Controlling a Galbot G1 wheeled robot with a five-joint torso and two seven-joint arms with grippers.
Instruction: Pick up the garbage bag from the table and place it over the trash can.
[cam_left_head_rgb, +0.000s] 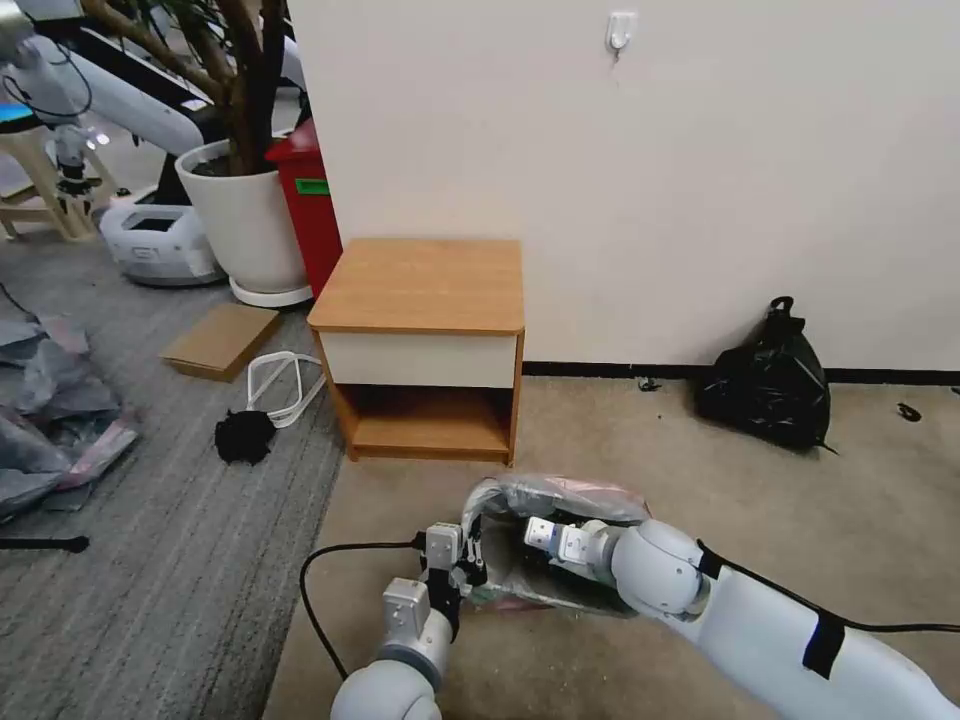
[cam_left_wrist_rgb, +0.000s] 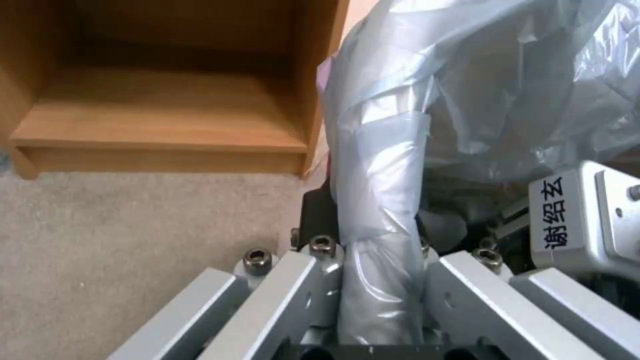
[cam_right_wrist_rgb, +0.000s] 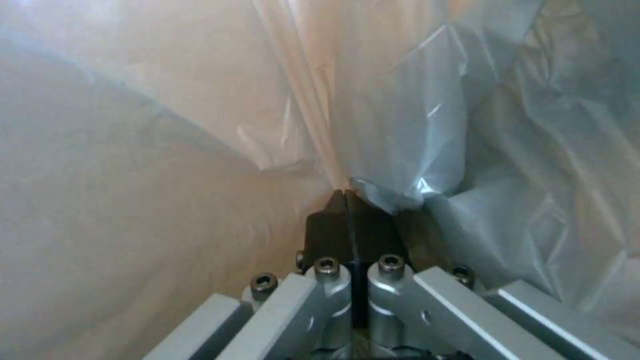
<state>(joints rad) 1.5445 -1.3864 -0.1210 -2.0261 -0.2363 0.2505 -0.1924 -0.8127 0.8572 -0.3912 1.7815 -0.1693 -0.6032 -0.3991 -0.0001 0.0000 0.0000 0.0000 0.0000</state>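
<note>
The garbage bag (cam_left_head_rgb: 560, 497), thin grey film with a pinkish rim, bulges low over the floor in front of the table (cam_left_head_rgb: 420, 290). My left gripper (cam_left_head_rgb: 462, 562) is at the bag's near left edge and is shut on a twisted fold of it (cam_left_wrist_rgb: 380, 220). My right gripper (cam_left_head_rgb: 540, 535) reaches inside the bag from the right. Its black fingertips (cam_right_wrist_rgb: 333, 220) are pressed together and pinch the bag's film (cam_right_wrist_rgb: 400, 125). The trash can is hidden beneath the bag and my arms.
A knotted black bag (cam_left_head_rgb: 765, 385) leans on the wall at the right. Left of the table stand a red bin (cam_left_head_rgb: 310, 200) and a white planter (cam_left_head_rgb: 245, 215). Cardboard (cam_left_head_rgb: 220, 340), a white loop (cam_left_head_rgb: 285, 385), a black lump (cam_left_head_rgb: 243, 436) and a plastic heap (cam_left_head_rgb: 50, 420) lie on the grey carpet.
</note>
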